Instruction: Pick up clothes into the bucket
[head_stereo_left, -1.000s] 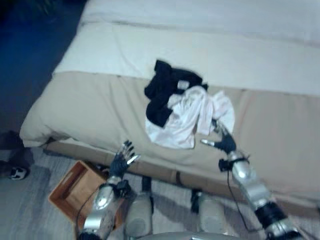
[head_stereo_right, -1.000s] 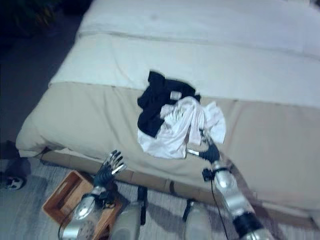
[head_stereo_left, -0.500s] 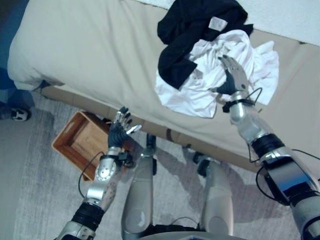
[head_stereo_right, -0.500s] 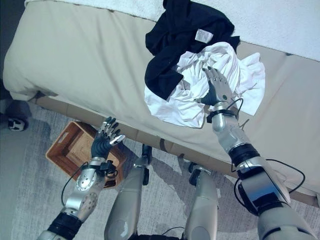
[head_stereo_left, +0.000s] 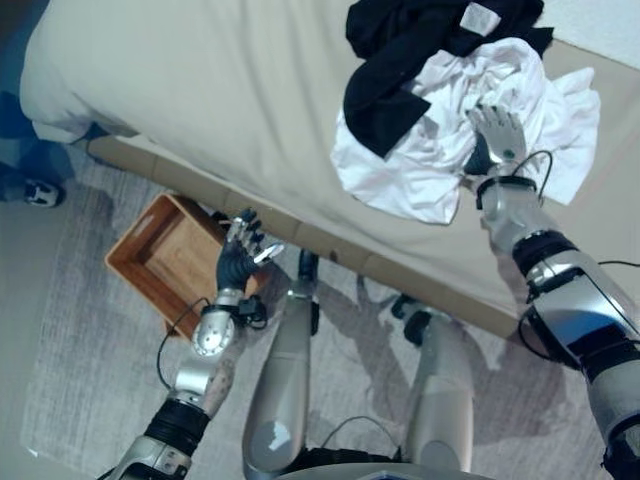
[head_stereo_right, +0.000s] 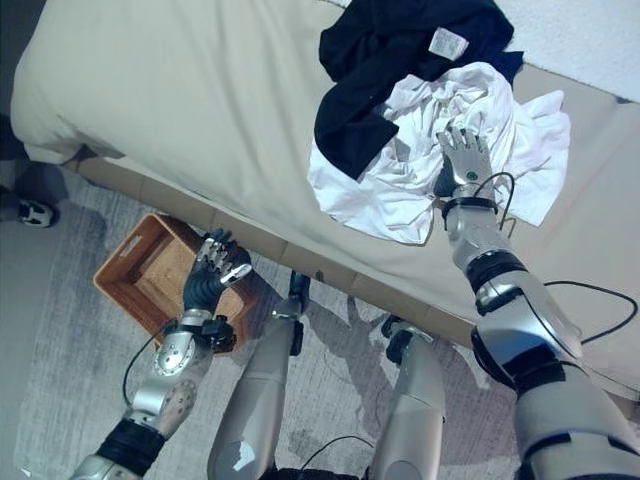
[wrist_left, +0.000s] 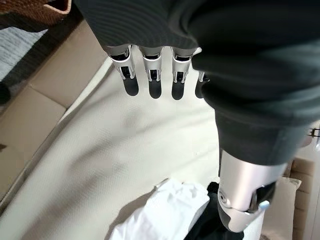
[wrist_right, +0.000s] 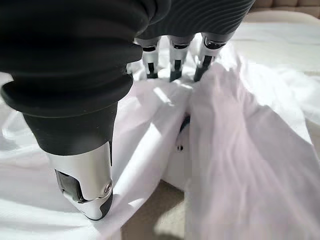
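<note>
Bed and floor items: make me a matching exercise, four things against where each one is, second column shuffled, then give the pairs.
Column one:
1. white garment
2. black garment
3. wooden crate
4. right hand

Column two:
A. on the floor beside the bed, near the left hand
B. fingers straight, resting on the white cloth
C. heaped on the bed, partly under the dark cloth
D. on the bed, overlapping the pale cloth's far side

Pairs: 1-C, 2-D, 3-A, 4-B
</note>
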